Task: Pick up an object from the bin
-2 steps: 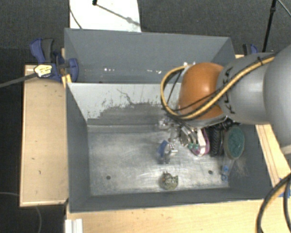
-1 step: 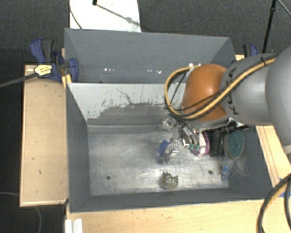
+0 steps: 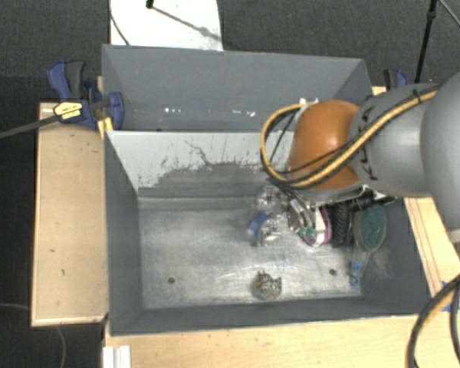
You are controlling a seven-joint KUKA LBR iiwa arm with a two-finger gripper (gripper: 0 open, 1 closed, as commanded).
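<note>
Looking down into a grey metal bin (image 3: 176, 236), a silver robot arm (image 3: 422, 140) reaches in from the right. Its wrist sits under a rounded orange cover (image 3: 326, 140) looped with yellow and black cables (image 3: 280, 148). The jaws hang low over the middle of the bin floor, just in front of the back wall, amid a tangle of shiny metal. Whether they are wide, narrow or holding anything cannot be told. Just beside their tip, on the left, lies a small blue piece (image 3: 257, 227), the thing nearest to them.

To the right, a small heap lies under the arm: a white and pink item (image 3: 314, 234) with a green edge, a dark ribbed comb-like piece (image 3: 343, 225) and a round dark green object (image 3: 370, 227). A second small blue piece (image 3: 356, 268) lies near the front right corner. A grey-brown lump (image 3: 267, 286) sits alone near the front wall, well apart from the jaws. The floor is scuffed, scratched metal.
</note>
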